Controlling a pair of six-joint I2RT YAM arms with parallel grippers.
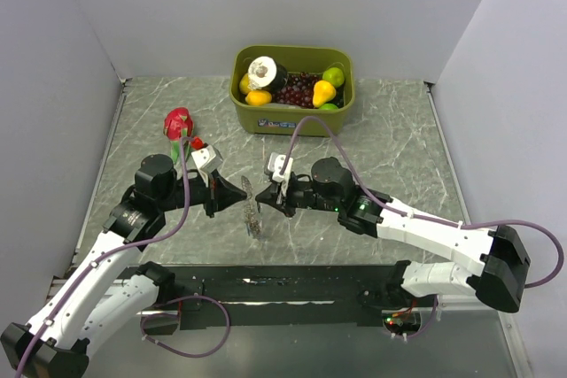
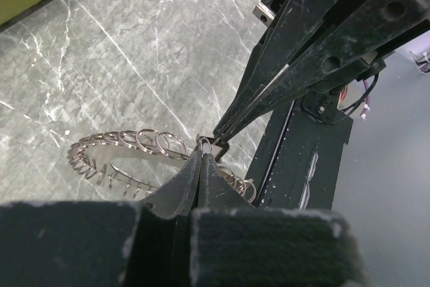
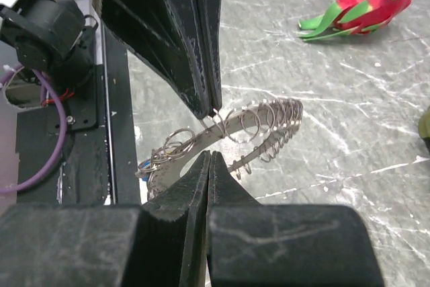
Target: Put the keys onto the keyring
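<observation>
"While both arms meet mid-surface, where is the keyring [image 1: 255, 215]?"

"Between them, standing on edge, nearer the near edge than the far one."

"Left fingers [image 1: 239, 189]?"

"Pressed together, pinching one small wire loop on the keyring's rim."

"Right fingers [image 1: 268, 196]?"

"Also closed tight, tips just short of the keyring. Whether they grip a key, I cannot tell."

"Anything on the rim?"

"A blue speck [image 3: 143, 165] shows among the loops in the right wrist view, too small to tell more."

"And around?"

"Dragon fruit [image 1: 178, 122] lies towards the left edge, and a bin [image 1: 292, 117] of fruit stands at the far edge."
</observation>
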